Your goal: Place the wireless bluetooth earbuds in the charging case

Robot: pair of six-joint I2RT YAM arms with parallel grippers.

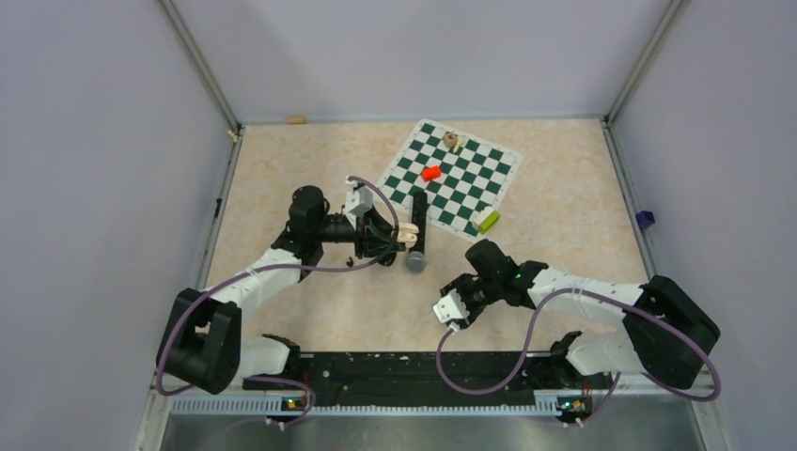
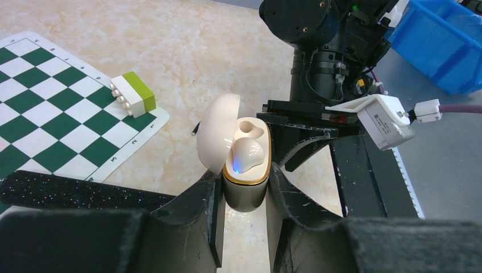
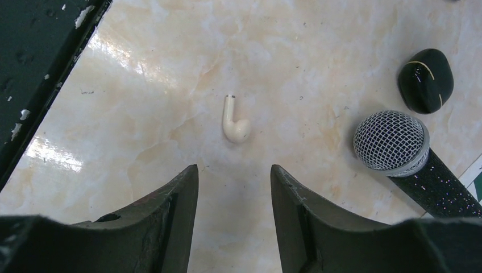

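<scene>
While your left gripper sits beside the microphone from above, right gripper apart, left wrist view, you clamp the open charging case, off-white seated earbud inside, right wrist view, jaws wide, loose earbud on the table ahead

Charging case glossy cream plastic; microphone head metal mesh; table smooth, shiny marble-look

The marbled table carries a checkered mat, a microphone, an off-white earbud and a black case.
</scene>
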